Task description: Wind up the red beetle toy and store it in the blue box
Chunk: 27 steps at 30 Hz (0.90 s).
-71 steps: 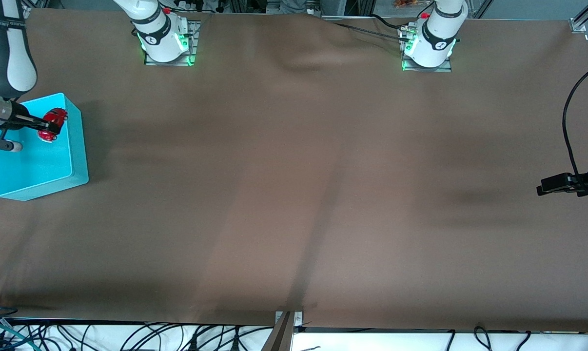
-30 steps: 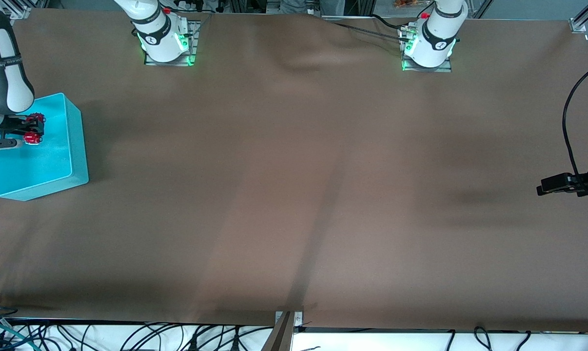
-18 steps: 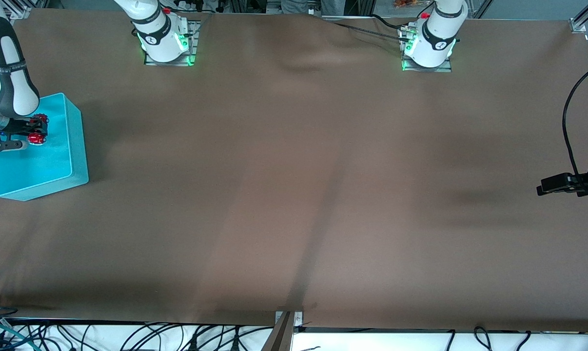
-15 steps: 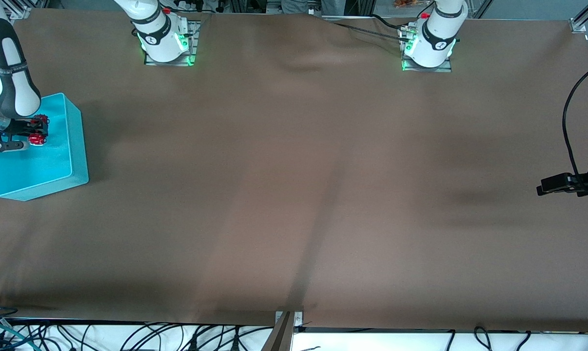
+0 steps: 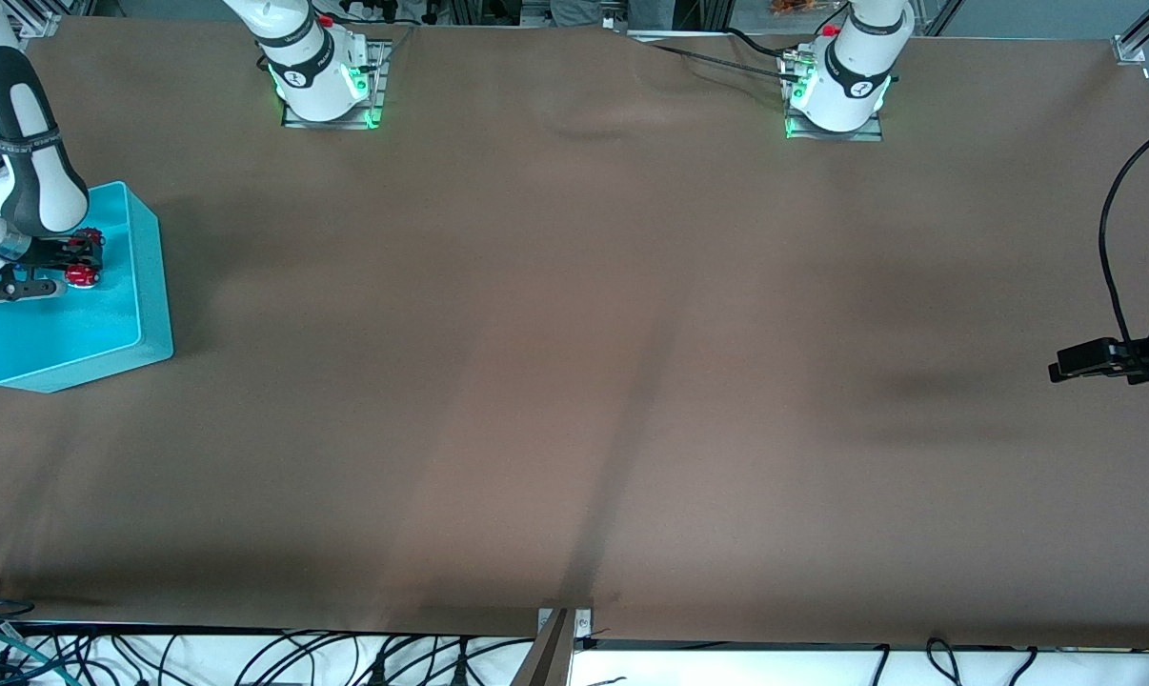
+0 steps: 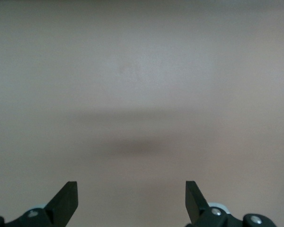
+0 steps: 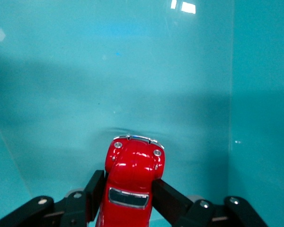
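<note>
The blue box [image 5: 151,286] stands at the right arm's end of the table. My right gripper [image 5: 81,259] is inside the box's opening, shut on the red beetle toy [image 5: 81,276]. In the right wrist view the fingers clamp the toy's [image 7: 134,177] sides, its nose pointing forward, close above the box floor [image 7: 109,71]. My left gripper [image 5: 1070,363] waits at the left arm's end of the table, low over the bare cloth. In the left wrist view its fingers [image 6: 66,201] stand wide apart with nothing between them.
A brown cloth [image 5: 574,333] covers the whole table. A black cable [image 5: 1113,229] arcs near the left gripper. The arm bases [image 5: 322,81] stand along the edge farthest from the front camera.
My right gripper has shifted with the toy toward the middle of the table inside the box and dropped lower. The left arm has not moved.
</note>
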Each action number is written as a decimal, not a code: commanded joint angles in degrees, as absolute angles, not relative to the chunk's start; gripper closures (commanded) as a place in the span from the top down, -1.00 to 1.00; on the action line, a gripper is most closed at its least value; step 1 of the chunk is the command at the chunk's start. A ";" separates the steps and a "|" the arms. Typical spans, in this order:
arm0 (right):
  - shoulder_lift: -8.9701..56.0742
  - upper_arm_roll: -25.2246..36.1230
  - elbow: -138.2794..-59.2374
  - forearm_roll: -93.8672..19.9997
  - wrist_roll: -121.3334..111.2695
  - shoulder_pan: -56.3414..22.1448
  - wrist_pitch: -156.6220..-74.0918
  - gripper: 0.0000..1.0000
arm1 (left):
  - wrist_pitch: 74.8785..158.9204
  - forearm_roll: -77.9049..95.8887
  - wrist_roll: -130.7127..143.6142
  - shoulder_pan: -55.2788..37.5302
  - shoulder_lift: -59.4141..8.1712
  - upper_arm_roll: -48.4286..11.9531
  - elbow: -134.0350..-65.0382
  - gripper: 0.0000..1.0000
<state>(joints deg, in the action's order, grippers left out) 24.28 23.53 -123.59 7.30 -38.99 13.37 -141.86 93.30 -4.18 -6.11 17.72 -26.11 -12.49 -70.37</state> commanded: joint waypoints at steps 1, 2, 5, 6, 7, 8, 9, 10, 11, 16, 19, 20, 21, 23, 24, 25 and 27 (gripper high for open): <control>24.43 21.98 -123.40 7.47 -39.37 14.50 -142.38 -0.77 | 92.55 -4.48 -7.82 17.67 -25.84 -12.39 -70.31 1.00; 24.43 21.62 -123.31 7.47 -39.37 14.50 -142.38 -0.39 | 92.55 -4.48 -7.82 17.67 -25.84 -12.39 -70.31 1.00; 24.35 21.45 -123.31 7.38 -39.11 14.50 -142.30 0.68 | 92.55 -4.48 -7.82 17.67 -25.84 -12.39 -70.31 1.00; 24.35 21.45 -123.31 7.38 -39.11 14.41 -142.38 0.75 | 92.55 -4.48 -7.82 17.67 -25.84 -12.39 -70.31 1.00; 24.35 21.45 -123.31 7.38 -39.11 14.41 -142.38 0.76 | 92.55 -4.48 -7.82 17.67 -25.84 -12.39 -70.31 1.00; 24.26 21.45 -123.31 7.38 -39.02 14.41 -142.30 0.77 | 92.55 -4.48 -7.82 17.67 -25.84 -12.39 -70.31 1.00; 24.26 21.45 -123.31 7.30 -39.02 14.41 -142.29 0.78 | 92.55 -4.48 -7.82 17.67 -25.84 -12.39 -70.31 1.00; 24.17 21.45 -123.31 7.29 -39.02 14.41 -142.29 0.80 | 92.55 -4.48 -7.82 17.67 -25.84 -12.39 -70.31 1.00; 24.17 21.45 -123.31 7.29 -39.02 14.41 -142.29 0.88 | 92.55 -4.48 -7.82 17.67 -25.84 -12.39 -70.31 1.00; 23.82 21.45 -123.31 7.29 -39.02 14.41 -142.12 0.93 | 92.55 -4.48 -7.82 17.67 -25.84 -12.39 -70.31 1.00; 23.56 21.36 -123.31 7.29 -39.02 14.41 -141.77 0.98 | 92.55 -4.48 -7.82 17.67 -25.84 -12.39 -70.31 1.00; 23.29 21.44 -123.31 7.29 -39.02 14.33 -141.77 1.00 | 92.55 -4.48 -7.82 17.67 -25.84 -12.39 -70.31 1.00; 23.03 21.36 -123.31 7.29 -38.94 14.33 -141.51 1.00 | 92.55 -4.48 -7.82 17.67 -25.84 -12.39 -70.31 1.00; 22.15 21.36 -123.31 7.29 -38.94 14.33 -140.72 1.00 | 92.55 -4.48 -7.82 17.67 -25.84 -12.39 -70.31 1.00; 21.54 21.36 -123.22 7.38 -38.94 14.33 -140.19 1.00 | 92.55 -4.48 -7.82 17.67 -25.84 -12.39 -70.31 1.00; 21.01 21.36 -123.14 7.30 -38.94 14.33 -139.58 1.00 | 92.55 -4.48 -7.82 17.67 -25.84 -12.39 -70.31 1.00; 19.96 21.36 -123.05 7.29 -38.85 14.24 -138.00 1.00 | 92.55 -4.48 -7.82 17.67 -25.84 -12.39 -70.31 1.00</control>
